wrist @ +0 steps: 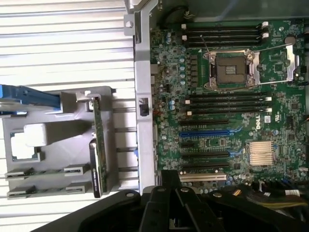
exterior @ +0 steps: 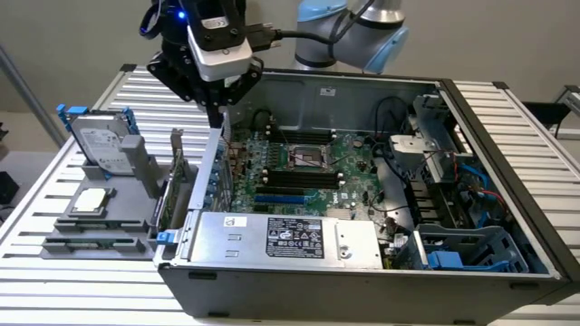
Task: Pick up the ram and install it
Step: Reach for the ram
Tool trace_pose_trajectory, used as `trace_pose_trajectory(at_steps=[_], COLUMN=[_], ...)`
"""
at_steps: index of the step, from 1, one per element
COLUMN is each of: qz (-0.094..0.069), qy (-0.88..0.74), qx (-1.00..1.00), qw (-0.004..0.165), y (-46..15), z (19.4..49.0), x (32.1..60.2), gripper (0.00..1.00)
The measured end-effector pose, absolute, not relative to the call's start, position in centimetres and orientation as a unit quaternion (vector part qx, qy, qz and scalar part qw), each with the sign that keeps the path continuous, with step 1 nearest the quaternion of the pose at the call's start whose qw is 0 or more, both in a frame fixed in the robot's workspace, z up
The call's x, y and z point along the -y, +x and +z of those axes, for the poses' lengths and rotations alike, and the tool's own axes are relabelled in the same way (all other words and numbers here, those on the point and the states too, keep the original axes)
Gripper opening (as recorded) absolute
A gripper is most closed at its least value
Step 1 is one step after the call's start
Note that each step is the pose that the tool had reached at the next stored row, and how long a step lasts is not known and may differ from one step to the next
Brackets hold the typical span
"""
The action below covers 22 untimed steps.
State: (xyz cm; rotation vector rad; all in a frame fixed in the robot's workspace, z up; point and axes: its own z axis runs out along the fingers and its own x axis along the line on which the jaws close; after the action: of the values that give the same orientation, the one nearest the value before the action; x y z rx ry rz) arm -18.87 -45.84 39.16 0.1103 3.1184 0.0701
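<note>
End effector (exterior: 216, 118), closed and empty, above computer case (exterior: 363, 293) side wall; ram (wrist: 97, 121) upright in gray holder (wrist: 53, 112).

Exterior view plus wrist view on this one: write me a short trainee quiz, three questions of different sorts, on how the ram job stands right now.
1. True or false: the ram is seated in a motherboard slot.
2. The gripper hangs roughly over: A) the power supply; B) the case's side wall, next to the grey holder; C) the CPU socket.
3. What colour is the frame round the hard drive?
Key: 1 false, it stands on edge in the grey holder outside the case; 2 B; 3 blue.
</note>
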Motion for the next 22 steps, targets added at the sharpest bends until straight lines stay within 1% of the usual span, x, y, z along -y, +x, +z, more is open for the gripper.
trace_pose_trajectory(at_steps=[22], qz=[0.022], qy=[0.035], qx=[-0.999], qw=[0.010], y=[-28.9], z=[39.0], x=[48.8], gripper=[0.11])
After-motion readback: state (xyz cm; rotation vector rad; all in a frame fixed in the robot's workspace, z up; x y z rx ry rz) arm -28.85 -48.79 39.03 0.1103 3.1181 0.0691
